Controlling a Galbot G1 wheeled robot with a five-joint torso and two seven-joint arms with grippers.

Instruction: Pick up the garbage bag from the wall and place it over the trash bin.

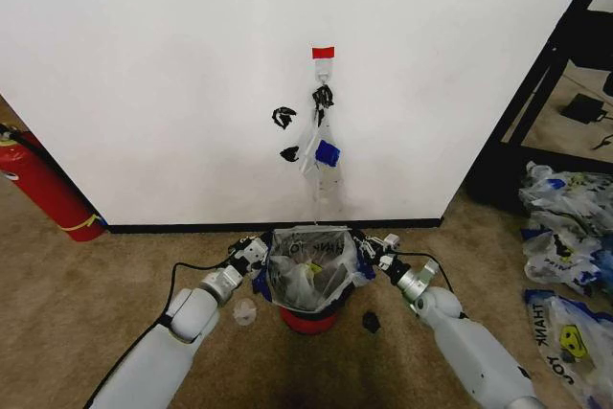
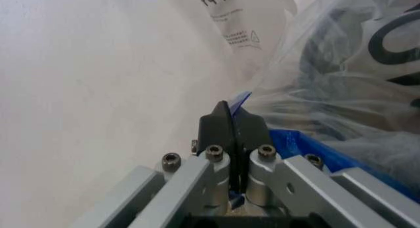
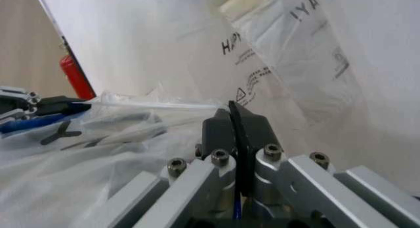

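While the head view looks down at the carpet, the garbage bag [image 1: 311,265] sits stretched over the trash bin [image 1: 308,318] at lower centre, beneath the wall [image 1: 172,64] with its red tape [image 1: 323,52]. The left gripper [image 1: 261,258] and right gripper [image 1: 369,251] pinch opposite rim edges. A slimmer clear bag [image 1: 324,155] hangs above; a fire extinguisher [image 1: 43,184] stands at left.

Up close, the left wrist view shows the left gripper [image 2: 233,125] pressed together on blue-edged film, with "HAPPY" readable on the hanging bag.

Across in the right wrist view, the right gripper [image 3: 234,121] clamps the bag's film too.
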